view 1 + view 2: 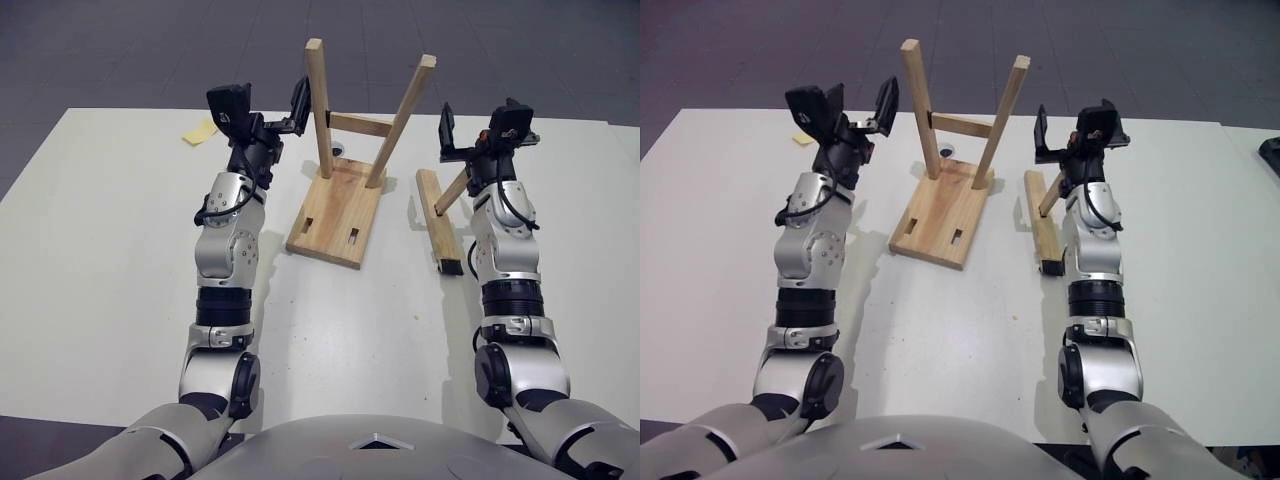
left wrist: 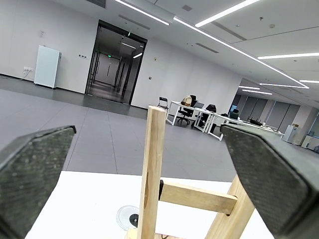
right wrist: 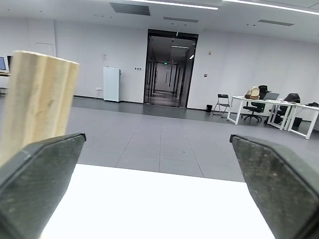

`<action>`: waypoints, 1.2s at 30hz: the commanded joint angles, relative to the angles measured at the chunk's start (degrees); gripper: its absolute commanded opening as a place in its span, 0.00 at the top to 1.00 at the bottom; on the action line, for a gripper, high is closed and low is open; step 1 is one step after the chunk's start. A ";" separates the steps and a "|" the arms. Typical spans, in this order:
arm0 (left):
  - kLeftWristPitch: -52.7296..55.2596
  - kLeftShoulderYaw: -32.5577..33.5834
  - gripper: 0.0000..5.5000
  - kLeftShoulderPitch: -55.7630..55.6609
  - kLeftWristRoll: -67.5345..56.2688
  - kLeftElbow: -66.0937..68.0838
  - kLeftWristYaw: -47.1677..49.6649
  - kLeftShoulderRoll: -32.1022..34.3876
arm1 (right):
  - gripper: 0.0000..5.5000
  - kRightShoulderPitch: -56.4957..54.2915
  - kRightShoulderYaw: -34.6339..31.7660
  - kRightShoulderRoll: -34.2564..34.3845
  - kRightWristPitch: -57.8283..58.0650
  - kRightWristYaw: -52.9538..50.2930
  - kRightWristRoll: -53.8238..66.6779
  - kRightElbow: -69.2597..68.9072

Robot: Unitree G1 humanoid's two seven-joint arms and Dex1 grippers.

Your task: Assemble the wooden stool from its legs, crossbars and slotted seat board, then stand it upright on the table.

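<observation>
The slotted seat board (image 1: 335, 215) lies flat on the white table (image 1: 110, 250). Two legs (image 1: 320, 105) (image 1: 400, 120) rise from its far end, joined by a crossbar (image 1: 360, 125). In the left wrist view the nearer leg (image 2: 152, 169) and the crossbar (image 2: 197, 196) stand just ahead of my open left gripper (image 2: 148, 130). My left gripper (image 1: 265, 108) hangs left of the upright legs, empty. A second leg piece (image 1: 440, 225) lies flat to the right, with a thinner bar (image 1: 452, 190) angled off it. My right gripper (image 1: 480, 130) is open above that bar, holding nothing.
A yellow sticky note (image 1: 200, 132) lies at the back left of the table. A round grommet (image 1: 340, 150) sits in the tabletop behind the seat board. Bare table spreads in front of the board and to the far left. The table's back edge runs close behind the legs.
</observation>
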 commanded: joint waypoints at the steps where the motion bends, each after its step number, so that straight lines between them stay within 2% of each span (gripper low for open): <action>1: 0.00 0.11 0.02 -0.73 0.40 0.38 -0.43 0.53 | 0.02 4.71 -0.58 0.39 6.02 0.25 1.84 -7.14; 7: 0.55 1.93 0.02 -1.72 -1.95 -0.75 0.43 -0.50 | 0.02 3.64 -2.18 -0.34 11.10 -1.34 4.01 -23.11; 11: 0.47 1.58 0.02 -0.77 -1.06 -1.12 0.59 -0.03 | 0.02 11.18 -1.15 -0.44 17.05 -1.41 3.39 -31.81; 15: 1.12 1.88 0.02 0.57 -0.92 -2.20 1.12 0.24 | 0.02 18.93 2.01 -0.06 28.35 -2.28 2.05 -36.08; 18: 2.26 3.72 0.02 0.05 -2.33 -3.45 1.80 0.94 | 0.02 20.60 5.46 -0.77 32.50 -0.66 0.59 -34.67; 28: 5.95 3.73 0.02 -0.32 -1.98 -5.89 4.93 1.46 | 0.02 19.92 4.60 0.54 42.19 -1.69 0.33 -25.20; 36: 18.23 5.97 0.02 -0.20 -1.95 -6.25 13.57 1.93 | 0.25 19.48 3.58 2.39 55.25 -3.10 1.34 -29.16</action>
